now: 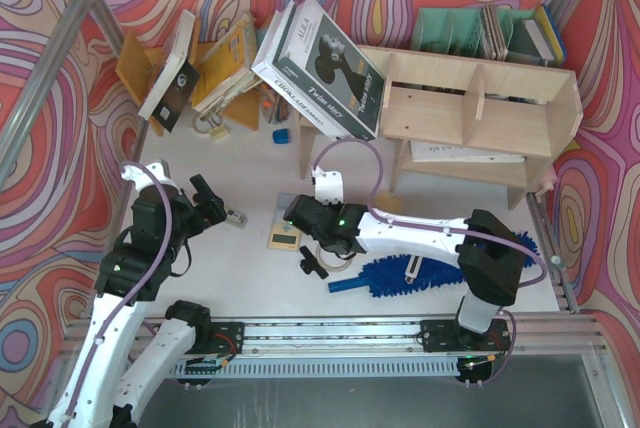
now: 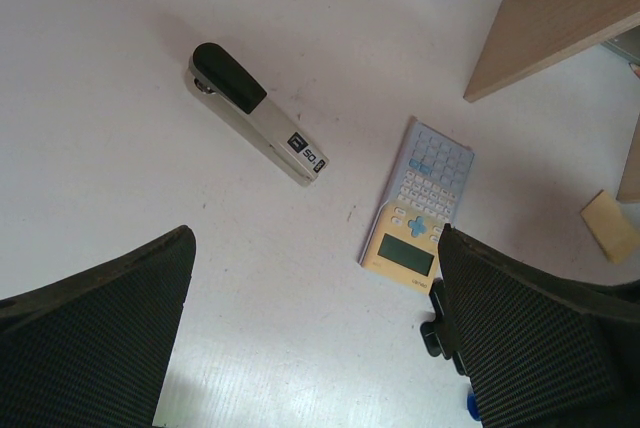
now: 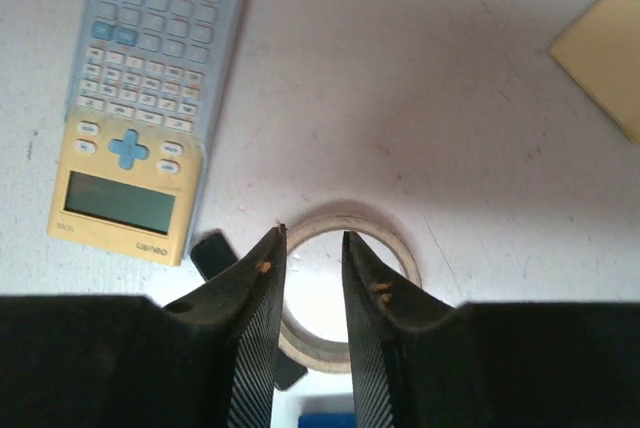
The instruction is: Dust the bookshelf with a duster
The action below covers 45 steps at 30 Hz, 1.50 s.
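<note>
The bookshelf is a pale plywood unit at the back right; a corner of one of its boards shows in the left wrist view. In front of it the blue duster lies flat on the table, its handle end just below my right fingers. My right gripper hovers over a tape ring, jaws a narrow gap apart with nothing between them. My left gripper stands wide open over bare table, to the left.
A calculator and a stapler lie between the arms. A yellow sticky note sits near the shelf foot. A large book leans on the shelf's left end. An orange-brown book rack and green file holder stand behind.
</note>
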Available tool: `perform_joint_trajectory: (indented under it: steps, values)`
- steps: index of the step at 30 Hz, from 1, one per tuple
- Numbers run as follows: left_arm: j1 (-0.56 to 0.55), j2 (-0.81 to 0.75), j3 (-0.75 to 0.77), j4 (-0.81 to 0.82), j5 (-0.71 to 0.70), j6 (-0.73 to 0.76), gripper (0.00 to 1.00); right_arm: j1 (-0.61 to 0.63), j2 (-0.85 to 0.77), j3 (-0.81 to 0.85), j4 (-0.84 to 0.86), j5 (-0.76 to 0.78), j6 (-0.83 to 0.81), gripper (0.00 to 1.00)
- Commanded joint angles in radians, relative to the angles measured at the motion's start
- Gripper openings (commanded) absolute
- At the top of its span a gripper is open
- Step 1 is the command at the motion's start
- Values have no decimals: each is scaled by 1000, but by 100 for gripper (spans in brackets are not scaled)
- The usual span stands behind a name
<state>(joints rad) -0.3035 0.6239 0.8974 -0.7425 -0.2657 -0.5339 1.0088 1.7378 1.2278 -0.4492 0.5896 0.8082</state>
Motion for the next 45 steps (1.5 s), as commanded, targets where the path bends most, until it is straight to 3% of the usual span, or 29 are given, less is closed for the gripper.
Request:
perform_joint_trajectory:
  steps: [1,9,14,24,31,40,45]
  values:
    - [-3,0,12,-15,2,5,98,1,-108,-49,-159,39,125,36]
    - [-3,8,12,-14,6,5,98,-31,-213,-143,-444,93,306,46]
    - [-3,9,10,-17,2,3,98,-180,-220,-182,-636,61,433,47]
    - [-3,13,12,-18,-3,3,98,-362,-347,-319,-522,-39,297,47]
    - [-3,17,12,-17,4,5,98,-395,-406,-384,-373,-118,157,48]
    - [-3,20,12,-17,8,6,98,-441,-389,-401,-370,-126,143,52]
    - [-3,19,12,-17,6,6,98,-444,-373,-424,-332,-139,135,47]
